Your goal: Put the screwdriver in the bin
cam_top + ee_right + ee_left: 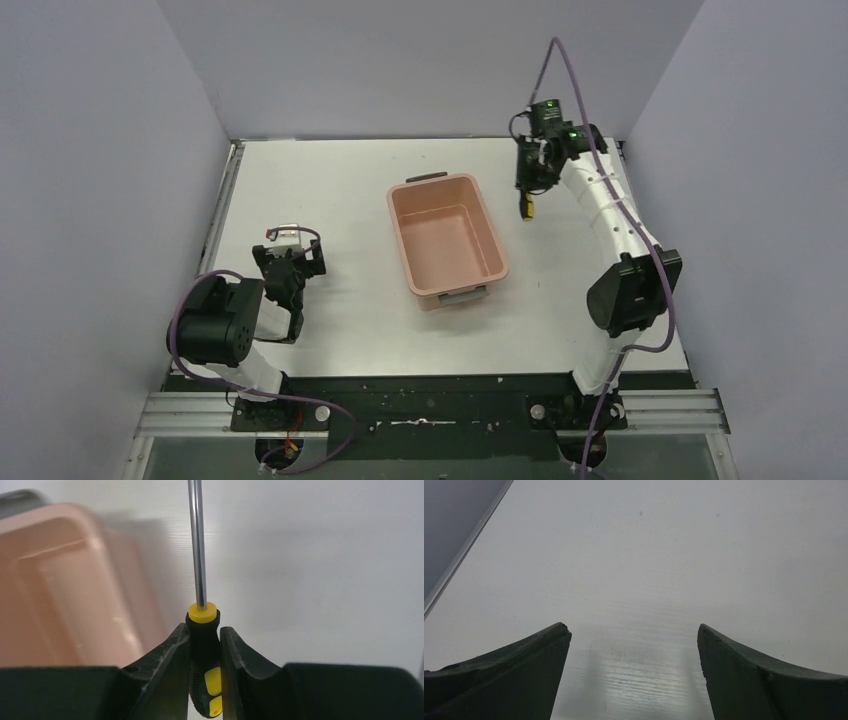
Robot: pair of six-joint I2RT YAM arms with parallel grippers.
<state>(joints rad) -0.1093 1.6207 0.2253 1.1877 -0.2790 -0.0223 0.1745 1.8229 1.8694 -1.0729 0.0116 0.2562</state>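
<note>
Screwdriver, slim, with a black-and-yellow rubbery handle and a thin bright metal shaft (202, 615): it sits pinched in the right arm's dark two-finger gripper (205, 631). The jaws are pressed onto the handle just behind its yellow collar, and the shaft runs straight out beyond the fingertips. Gripping the thick handle rather than the thin shaft looks like the steadier hold, and it leaves the long end free to go into the tub first.

The tool is beside the rectangular salmon-pink plastic bin (398, 232), outside its right long wall towards the far end, not over the opening. By my reading, the grasp is made and the carry across to the tub is the step in hand.

The right wrist view shows the grip itself, with both pads touching the handle and the pink tub blurred to the left. It cannot show the tool's height over the white table (340, 175). The overhead view places everything: the tub is mid-table with a grey handle at each short end and nothing visible inside. There the tool is only a small yellow-and-dark speck under the wrist.

The left gripper (634, 630) hangs over bare tabletop, well apart from the tub, fingers spread wide and holding nothing.
</note>
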